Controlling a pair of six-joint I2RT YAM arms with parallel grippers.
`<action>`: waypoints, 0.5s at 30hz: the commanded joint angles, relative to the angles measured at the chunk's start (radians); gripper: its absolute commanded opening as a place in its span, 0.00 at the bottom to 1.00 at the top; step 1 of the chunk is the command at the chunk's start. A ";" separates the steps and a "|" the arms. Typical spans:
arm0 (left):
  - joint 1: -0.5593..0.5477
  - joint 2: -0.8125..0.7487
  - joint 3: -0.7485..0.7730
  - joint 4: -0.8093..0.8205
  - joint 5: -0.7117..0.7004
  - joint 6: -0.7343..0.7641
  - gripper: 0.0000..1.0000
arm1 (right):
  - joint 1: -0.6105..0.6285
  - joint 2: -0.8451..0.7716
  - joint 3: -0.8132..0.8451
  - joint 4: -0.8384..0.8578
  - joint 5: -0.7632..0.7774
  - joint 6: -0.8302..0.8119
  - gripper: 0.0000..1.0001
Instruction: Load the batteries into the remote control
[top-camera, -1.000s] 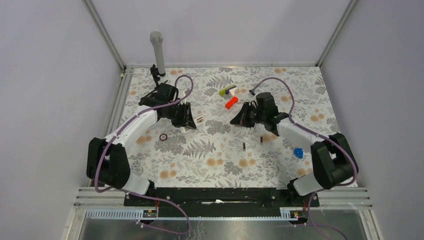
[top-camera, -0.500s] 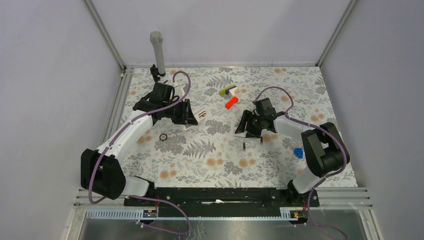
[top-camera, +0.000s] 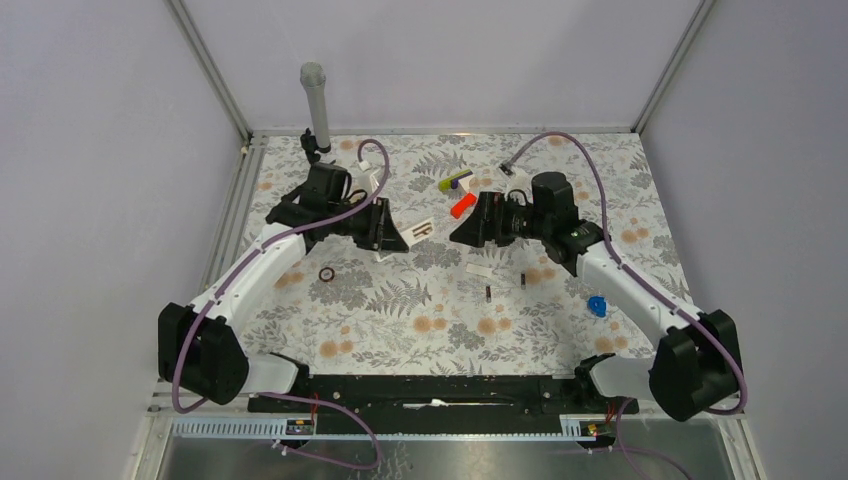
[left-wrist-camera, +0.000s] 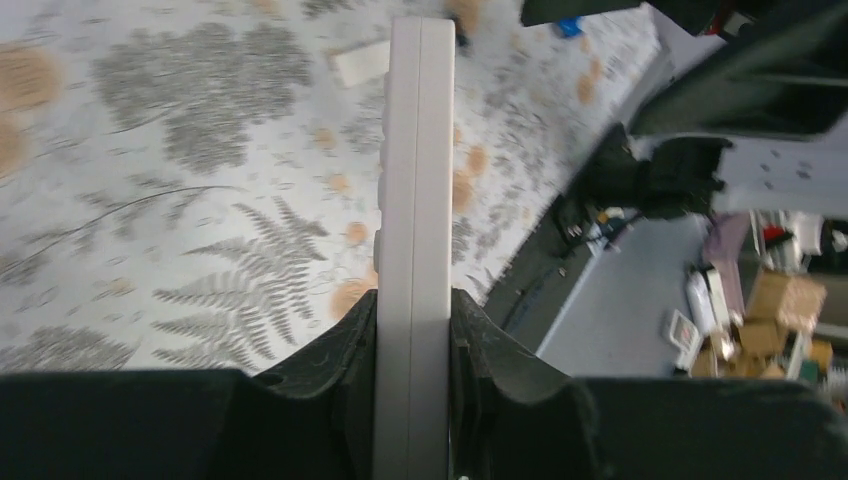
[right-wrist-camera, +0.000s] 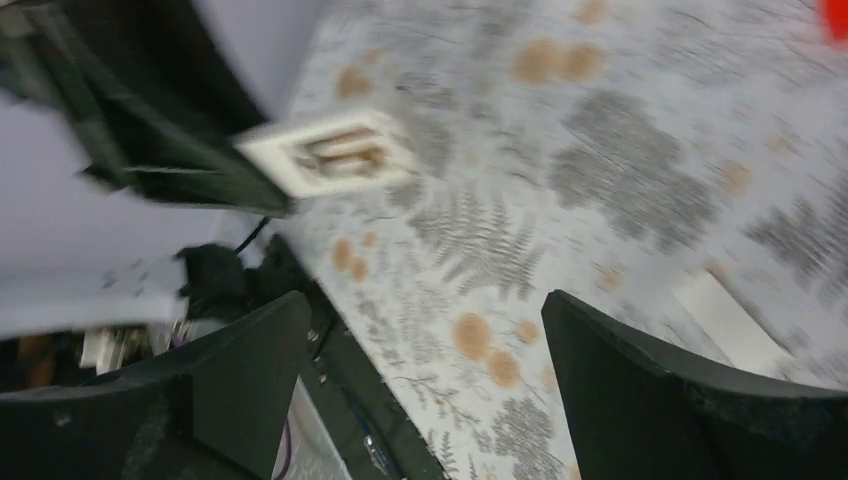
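My left gripper (top-camera: 398, 236) is shut on the remote control (top-camera: 420, 231), a slim white bar held above the table with its open end towards the right arm. In the left wrist view the remote control (left-wrist-camera: 415, 180) runs straight out between the closed jaws of that gripper (left-wrist-camera: 413, 330). My right gripper (top-camera: 461, 232) hangs open and empty, just right of the remote's end. Its wrist view shows the open gripper (right-wrist-camera: 425, 340) facing the remote control (right-wrist-camera: 330, 150) and its hollow end. Two batteries (top-camera: 487, 292) (top-camera: 523, 280) lie on the table below the right gripper.
A small flat white piece (top-camera: 480, 270) lies near the batteries. A red block (top-camera: 462, 206) and a yellow-and-purple item (top-camera: 455, 181) sit behind the grippers. A dark ring (top-camera: 326, 274) lies left, a blue piece (top-camera: 597, 305) right. A grey post (top-camera: 316, 100) stands at the back left.
The right gripper dipped to the table, opened, left the flat white piece there, then rose towards the remote. The left arm carried the remote further right.
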 joint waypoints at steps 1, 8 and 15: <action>-0.083 -0.039 0.072 0.036 0.236 0.101 0.00 | 0.057 -0.071 0.057 0.206 -0.351 -0.074 0.95; -0.142 -0.059 0.095 0.027 0.363 0.131 0.00 | 0.095 -0.028 0.164 0.047 -0.469 -0.180 0.96; -0.151 -0.057 0.134 -0.033 0.399 0.175 0.00 | 0.124 -0.012 0.181 0.001 -0.465 -0.216 0.92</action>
